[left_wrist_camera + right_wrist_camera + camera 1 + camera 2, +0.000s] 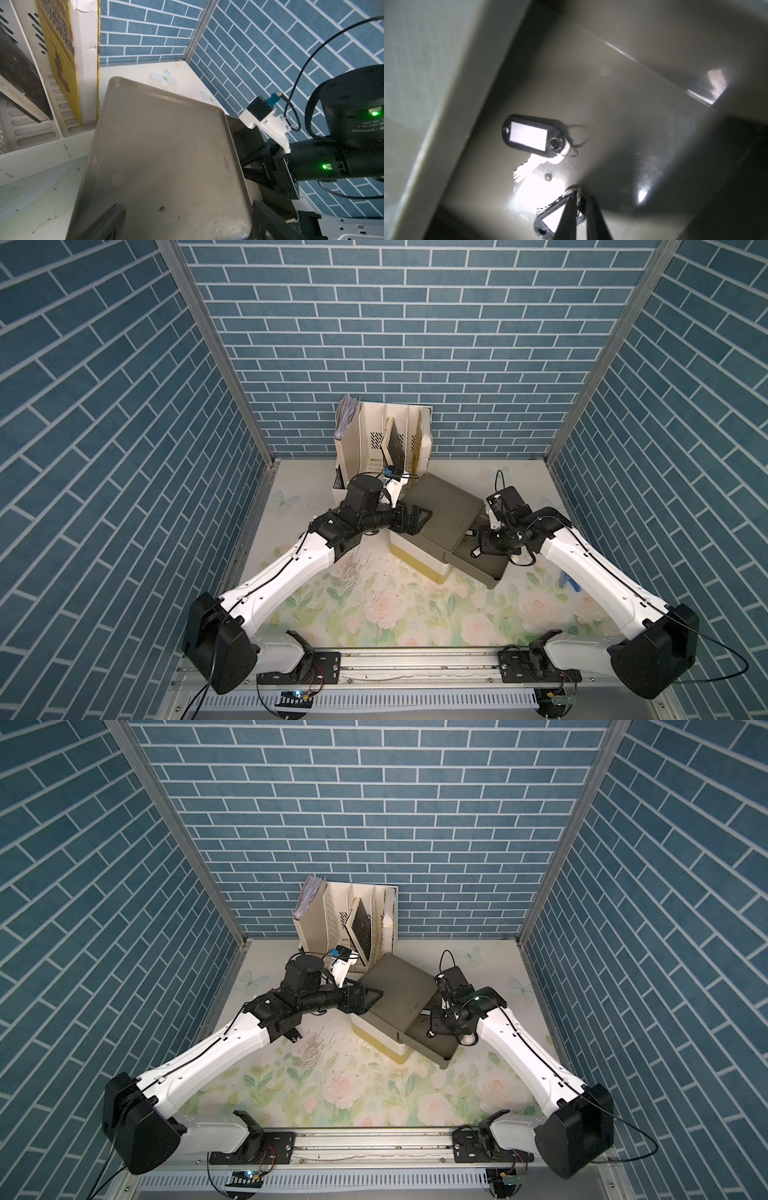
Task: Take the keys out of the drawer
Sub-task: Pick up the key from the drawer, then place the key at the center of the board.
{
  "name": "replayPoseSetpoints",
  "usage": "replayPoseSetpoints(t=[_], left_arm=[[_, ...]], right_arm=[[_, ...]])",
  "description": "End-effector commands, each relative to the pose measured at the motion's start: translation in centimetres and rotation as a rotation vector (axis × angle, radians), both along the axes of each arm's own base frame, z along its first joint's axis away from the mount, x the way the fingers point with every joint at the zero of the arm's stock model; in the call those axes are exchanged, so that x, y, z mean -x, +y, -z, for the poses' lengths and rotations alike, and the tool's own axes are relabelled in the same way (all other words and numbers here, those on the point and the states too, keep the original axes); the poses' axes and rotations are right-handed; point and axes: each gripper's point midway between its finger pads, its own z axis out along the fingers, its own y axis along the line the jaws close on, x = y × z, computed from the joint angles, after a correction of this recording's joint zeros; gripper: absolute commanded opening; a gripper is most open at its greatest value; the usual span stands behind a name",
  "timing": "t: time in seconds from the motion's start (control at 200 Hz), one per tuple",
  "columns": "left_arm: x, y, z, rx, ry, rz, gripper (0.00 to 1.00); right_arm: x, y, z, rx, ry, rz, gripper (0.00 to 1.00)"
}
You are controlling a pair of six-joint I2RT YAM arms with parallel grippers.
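Floral-print tabletop (415,614) carried a cream file rack (374,439) at the back and a drawer unit (436,506) just beside it. Scattered grit (349,570) lay mid-table and a small blue object (568,581) near the right edge.

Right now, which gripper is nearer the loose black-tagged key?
Right. Right gripper: in the drawer beside the loose key, shut on another key. Left gripper: open over the cabinet top.

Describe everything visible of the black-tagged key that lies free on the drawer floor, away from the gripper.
The free key has an oblong black plastic tag with a white label window, a small hole at one end and a round fastener at the other. A thin metal ring joins it to a silver toothed key, washed out by glare. It lies flat on the olive-grey drawer floor, apart from the second key.
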Motion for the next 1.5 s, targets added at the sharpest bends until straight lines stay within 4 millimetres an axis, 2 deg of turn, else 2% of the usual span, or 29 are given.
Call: replayPoseSetpoints(t=[0.0, 0.325, 0.495, 0.685, 0.795, 0.99, 1.215, 1.39, 1.495], left_arm=[[-0.1, 0.2, -0.4, -0.002, -0.011, 0.003, 1.0], [-0.2, -0.3, -1.1, 0.009, 0.002, 0.019, 1.0], [-0.2, -0.7, -2.4, 0.053, 0.003, 0.027, 1.0], [-0.2, -1.1, -4.8, 0.103, -0.012, 0.034, 1.0], [-0.1, -1.2, -5.6, 0.119, -0.014, 0.044, 1.0], [0.4, -1.3, -5.7, 0.151, -0.007, 0.053, 1.0], [0.6, -1.0, -5.1, 0.142, 0.003, 0.043, 1.0], [0.5, -0.8, -4.4, 0.129, 0.008, 0.035, 1.0], [0.6, -0.8, -3.4, 0.119, 0.016, 0.037, 1.0]], right_arm=[[-0.5, 0.1, -0.8, -0.005, -0.03, 0.013, 0.0], [-2.4, -0.4, -8.1, -0.053, -0.236, 0.063, 0.0], [-3.3, -1.1, -11.5, -0.059, -0.324, 0.09, 0.0], [-4.9, -4.3, -15.6, -0.063, -0.432, 0.161, 0.0], [-5.7, -6.6, -17.0, -0.079, -0.474, 0.204, 0.0], [-6.8, -9.6, -16.8, -0.05, -0.49, 0.257, 0.0], [-8.1, -12.7, -15.1, -0.043, -0.472, 0.314, 0.0], [-8.7, -14.3, -12.8, -0.052, -0.443, 0.353, 0.0], [-8.7, -14.5, -10.8, -0.088, -0.408, 0.353, 0.0]])
